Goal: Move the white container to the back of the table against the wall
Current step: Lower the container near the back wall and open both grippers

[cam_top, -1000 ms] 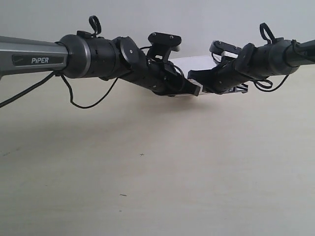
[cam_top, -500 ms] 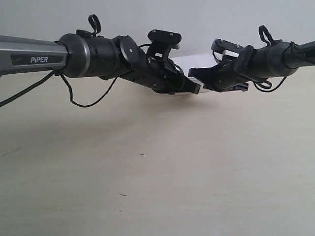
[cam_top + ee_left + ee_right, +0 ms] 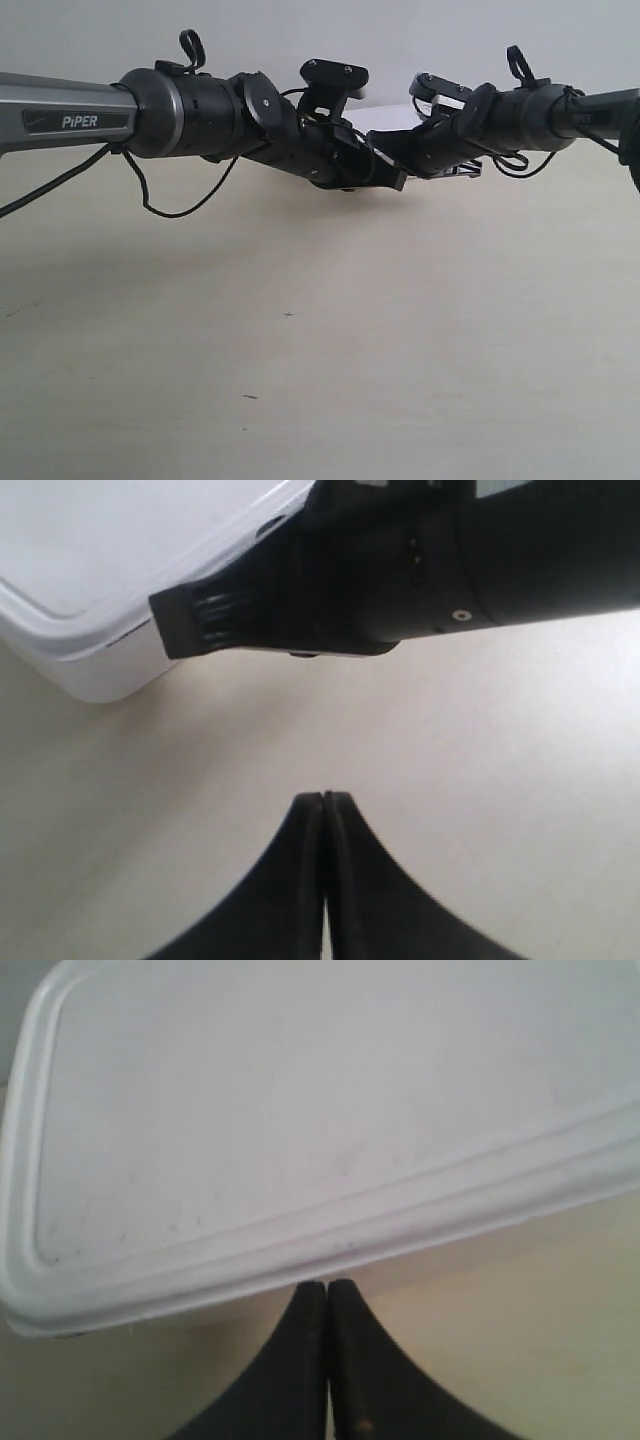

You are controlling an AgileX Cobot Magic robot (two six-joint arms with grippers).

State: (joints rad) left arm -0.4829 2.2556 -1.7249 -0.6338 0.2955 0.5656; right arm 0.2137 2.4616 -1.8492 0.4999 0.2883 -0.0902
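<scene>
The white container (image 3: 386, 120) lies at the far side of the table (image 3: 300, 360), close to the wall (image 3: 280, 30), mostly hidden behind both arms. Its rimmed lid fills the right wrist view (image 3: 300, 1110). My right gripper (image 3: 327, 1285) is shut and empty, with its tips at the container's long side, just under the lid rim. My left gripper (image 3: 324, 798) is shut on nothing and hangs over bare table, short of the container's corner (image 3: 100, 590). The right gripper (image 3: 190, 625) crosses in front of it, alongside the container.
Black cables loop under the arm at the exterior view's left (image 3: 160, 110) and around the wrist of the arm at its right (image 3: 530, 110). A few dark specks (image 3: 288, 315) mark the tabletop nearer the camera.
The arm at the exterior view's right has moved left and towards the wall. Less of the white container shows between the arms. The arm at the left has stayed put.
</scene>
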